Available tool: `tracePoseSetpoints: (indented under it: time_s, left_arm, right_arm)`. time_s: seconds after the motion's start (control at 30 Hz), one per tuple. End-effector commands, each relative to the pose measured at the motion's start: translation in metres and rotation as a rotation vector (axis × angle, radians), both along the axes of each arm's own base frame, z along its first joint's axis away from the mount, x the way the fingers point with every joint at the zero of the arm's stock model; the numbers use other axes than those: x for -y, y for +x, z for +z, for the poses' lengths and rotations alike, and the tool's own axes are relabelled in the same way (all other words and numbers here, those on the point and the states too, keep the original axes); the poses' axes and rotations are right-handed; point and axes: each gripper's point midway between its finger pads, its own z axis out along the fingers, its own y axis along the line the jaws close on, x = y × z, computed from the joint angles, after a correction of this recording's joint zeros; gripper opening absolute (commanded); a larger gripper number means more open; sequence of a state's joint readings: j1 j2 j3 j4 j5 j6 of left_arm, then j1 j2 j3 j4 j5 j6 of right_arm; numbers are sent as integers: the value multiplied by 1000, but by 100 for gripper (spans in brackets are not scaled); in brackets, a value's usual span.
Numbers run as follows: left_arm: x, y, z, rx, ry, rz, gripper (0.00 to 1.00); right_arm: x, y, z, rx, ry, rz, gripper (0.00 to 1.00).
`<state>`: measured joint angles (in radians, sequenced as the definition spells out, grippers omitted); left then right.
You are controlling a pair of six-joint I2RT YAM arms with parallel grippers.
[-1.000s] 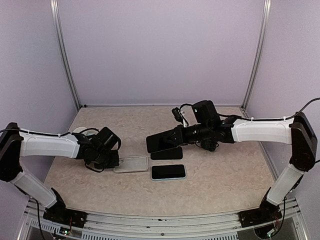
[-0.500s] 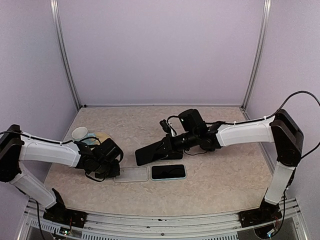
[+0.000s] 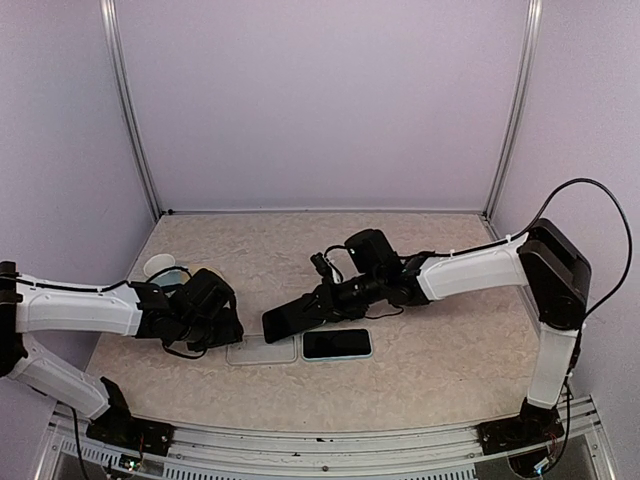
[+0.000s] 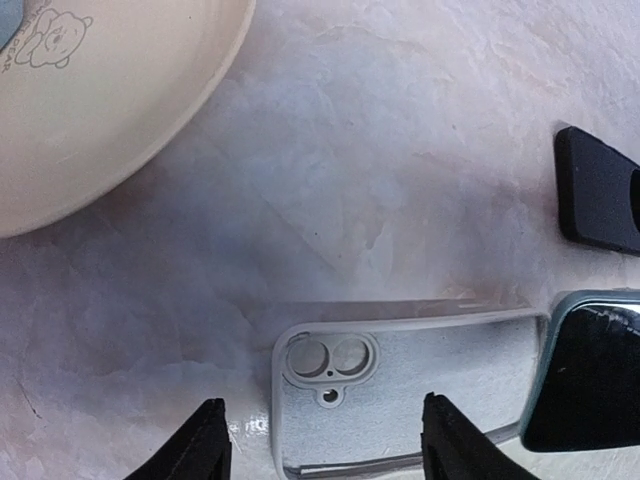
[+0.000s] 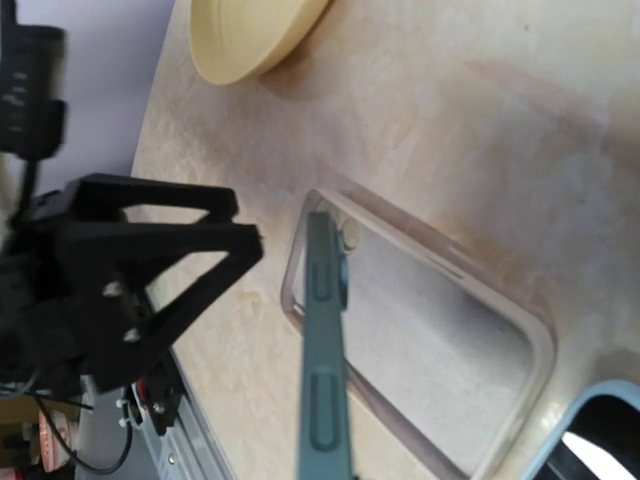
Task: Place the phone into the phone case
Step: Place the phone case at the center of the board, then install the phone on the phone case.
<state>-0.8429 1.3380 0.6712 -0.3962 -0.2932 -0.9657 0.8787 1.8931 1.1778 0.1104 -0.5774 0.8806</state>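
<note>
The clear phone case (image 3: 262, 350) lies flat near the table's front, its camera cutout (image 4: 328, 358) at the left end. My left gripper (image 4: 325, 450) is open, its black fingertips (image 4: 200, 445) standing either side of that end and holding nothing. My right gripper (image 3: 335, 295) is shut on the phone (image 3: 295, 315), a dark-screened slab with a teal edge (image 5: 325, 350). It hangs tilted, edge down, over the case (image 5: 420, 340), with its tip short of the cutout end. The right fingers are hidden in the right wrist view.
A second phone (image 3: 337, 344) with a pale blue rim lies screen up against the case's right end. Beyond it lies a black flat slab (image 4: 600, 190). A cream plate (image 4: 100, 90) and a white cup (image 3: 160, 266) sit at the left, behind my left arm.
My left gripper pulled the case toward the front edge, then opened and let go. My right arm swung left and down, carrying the phone over the case.
</note>
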Motion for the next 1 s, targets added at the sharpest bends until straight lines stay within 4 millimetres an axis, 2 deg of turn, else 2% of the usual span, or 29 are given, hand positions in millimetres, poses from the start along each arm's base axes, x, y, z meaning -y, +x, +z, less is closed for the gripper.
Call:
tracePoseSetpoints:
  time_s: [0.0,0.2,0.33,0.43,0.57,0.8,0.97]
  left_arm:
    - [-4,5,8,37,-44,34,68]
    - [-13,8,8,49,-151,72,82]
    - [-16,10,9,68,-236,88,98]
    - [-17,8,4,68,-298,95,99]
    - [-12,10,8,91,-364,87,99]
    - [-5,13,10,112,-407,71,99]
    - [-3,11,5,100,-419,65,99]
  right_arm:
    - [-24,-4,20,13,82,37,0]
    - [-36,-7,11,-30,84,50,0]
    - [-42,-9,5,-56,91,59,0]
    - [-45,-11,-1,-80,91,66,0]
    - [-49,-13,-6,-112,99,75,0]
    - [-56,-12,-14,-143,96,80,0]
    - [-59,-13,-22,-171,95,82,0]
